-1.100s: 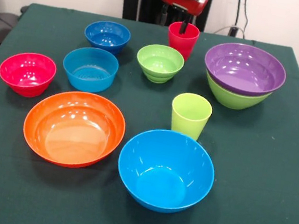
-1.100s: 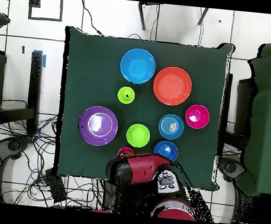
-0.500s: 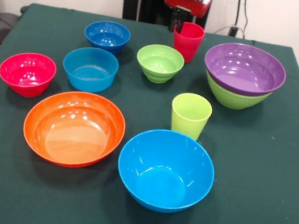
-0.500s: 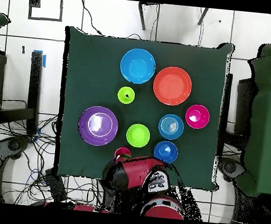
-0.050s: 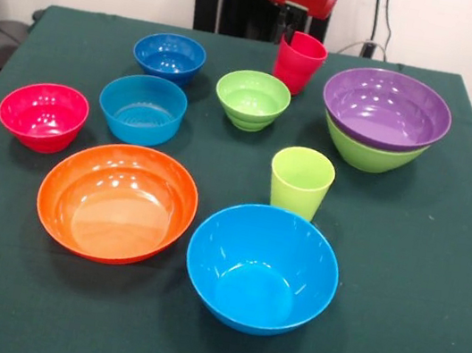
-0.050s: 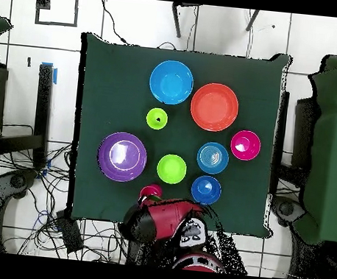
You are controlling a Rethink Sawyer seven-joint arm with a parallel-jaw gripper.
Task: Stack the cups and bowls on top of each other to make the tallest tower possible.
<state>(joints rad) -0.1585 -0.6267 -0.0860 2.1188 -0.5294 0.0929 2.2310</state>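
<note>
Cloth (image 5: pixel 434 291) of dark green covers the table; gripper (image 5: pixel 289 33) fingers clamped on the tilted red cup (image 5: pixel 299 62).

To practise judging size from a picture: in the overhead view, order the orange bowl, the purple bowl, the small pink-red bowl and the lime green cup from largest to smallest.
1. Orange bowl and purple bowl: they look alike, so no ranking between them.
2. Small pink-red bowl.
3. Lime green cup.
</note>
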